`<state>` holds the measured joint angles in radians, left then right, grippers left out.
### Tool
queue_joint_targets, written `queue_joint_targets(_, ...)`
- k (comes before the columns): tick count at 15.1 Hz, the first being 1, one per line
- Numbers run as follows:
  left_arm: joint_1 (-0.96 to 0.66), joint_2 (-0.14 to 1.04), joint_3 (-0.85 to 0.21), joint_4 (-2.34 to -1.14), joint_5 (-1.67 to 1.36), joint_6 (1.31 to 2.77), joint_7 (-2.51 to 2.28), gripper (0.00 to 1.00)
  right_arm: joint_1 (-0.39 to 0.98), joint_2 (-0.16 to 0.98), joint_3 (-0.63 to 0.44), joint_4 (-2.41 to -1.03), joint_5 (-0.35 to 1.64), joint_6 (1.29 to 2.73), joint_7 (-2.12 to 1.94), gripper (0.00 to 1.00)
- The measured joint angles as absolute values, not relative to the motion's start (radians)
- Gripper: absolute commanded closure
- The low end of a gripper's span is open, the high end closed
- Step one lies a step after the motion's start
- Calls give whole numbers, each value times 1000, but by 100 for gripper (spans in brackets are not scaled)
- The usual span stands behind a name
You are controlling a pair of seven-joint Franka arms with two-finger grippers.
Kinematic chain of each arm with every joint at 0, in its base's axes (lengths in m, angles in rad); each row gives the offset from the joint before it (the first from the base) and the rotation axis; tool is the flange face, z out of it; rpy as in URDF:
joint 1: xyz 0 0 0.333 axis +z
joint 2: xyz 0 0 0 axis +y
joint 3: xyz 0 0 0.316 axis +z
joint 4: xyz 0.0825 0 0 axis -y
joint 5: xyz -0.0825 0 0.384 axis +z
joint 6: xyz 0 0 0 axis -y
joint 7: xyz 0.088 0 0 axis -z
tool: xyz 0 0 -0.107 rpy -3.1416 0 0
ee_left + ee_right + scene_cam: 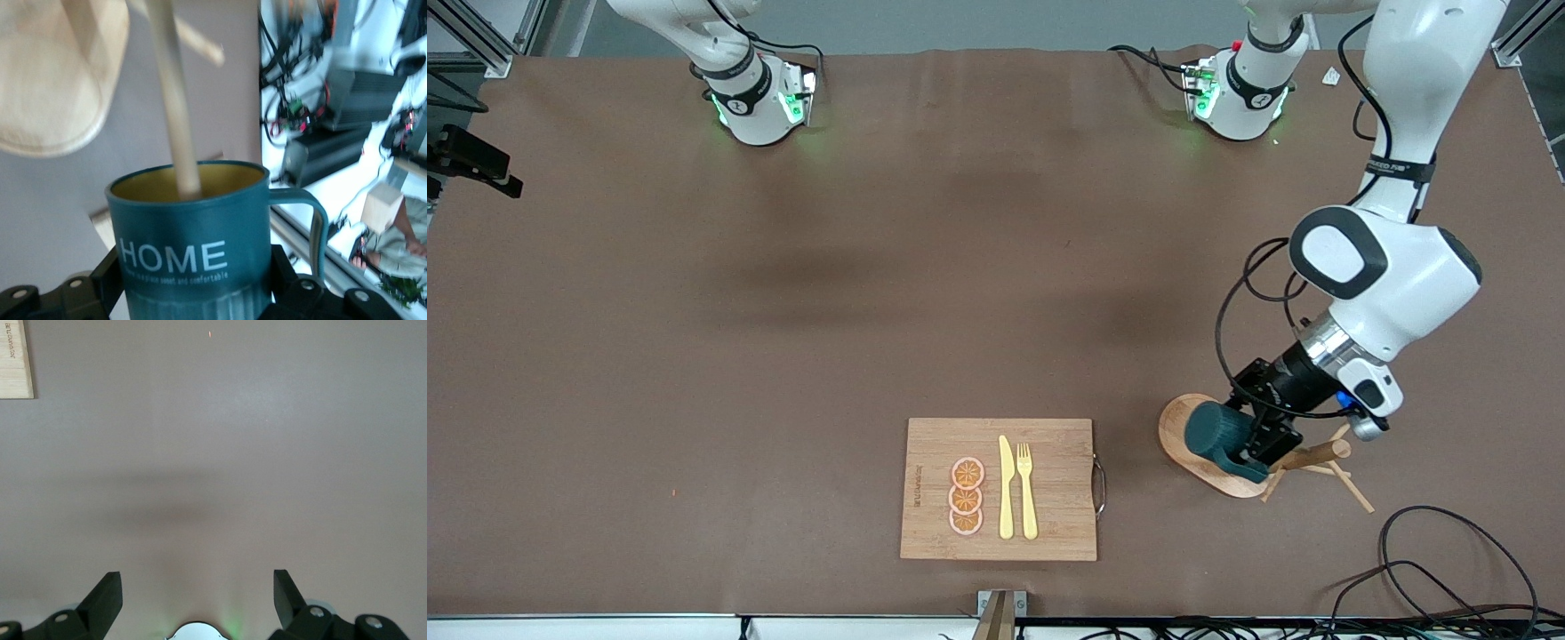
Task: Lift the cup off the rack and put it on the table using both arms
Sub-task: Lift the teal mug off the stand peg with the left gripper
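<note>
While the small dark teal cylindrical cup [193,233] hangs on a thin angled peg [172,100] of the light wooden rack [1209,449], that peg runs into its yellowish mouth, so the cup's long axis lies along the peg and it must probably slide off along that line. Clenched on the cup's body, the left gripper [1258,436] sits over the rack's oval base. With its jaws spread and holding nothing, the right gripper [197,600] waits above the bare brown table [783,311], well apart.
</note>
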<state>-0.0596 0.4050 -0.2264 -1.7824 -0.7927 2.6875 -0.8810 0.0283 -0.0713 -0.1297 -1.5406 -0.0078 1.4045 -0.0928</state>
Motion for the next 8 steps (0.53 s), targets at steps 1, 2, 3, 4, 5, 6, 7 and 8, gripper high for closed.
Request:
queue_joint_targets(1, -83, 396, -227, -1782, -793, 2688, -892, 29, 28, -71, -130, -1541, -8, 1405, -93, 0)
queue_joint_targets(2, -106, 389, -228, -1782, -793, 2688, -905, 29, 28, -71, -130, -1541, -8, 1405, -93, 0)
queue_joint_targets(3, -130, 383, -228, -1781, -790, 2688, -916, 29, 28, -71, -130, -1541, -8, 1405, -93, 0)
queue_joint_targets(4, -153, 378, -229, -1781, -775, 2688, -932, 29, 28, -71, -130, -1541, -8, 1405, -93, 0)
queue_joint_targets(5, -175, 376, -229, -1780, -732, 2688, -960, 29, 28, -71, -130, -1541, -8, 1405, -93, 0)
queue_joint_targets(6, -197, 375, -229, -1778, -667, 2688, -1001, 29, 28, -71, -130, -1541, -8, 1405, -93, 0)
queue_joint_targets(7, -218, 375, -229, -1775, -590, 2689, -1049, 29, 28, -71, -130, -1541, -8, 1405, -93, 0)
queue_joint_targets(8, -240, 375, -230, -1773, -504, 2689, -1101, 30, 28, -71, -130, -1541, -8, 1405, -93, 0)
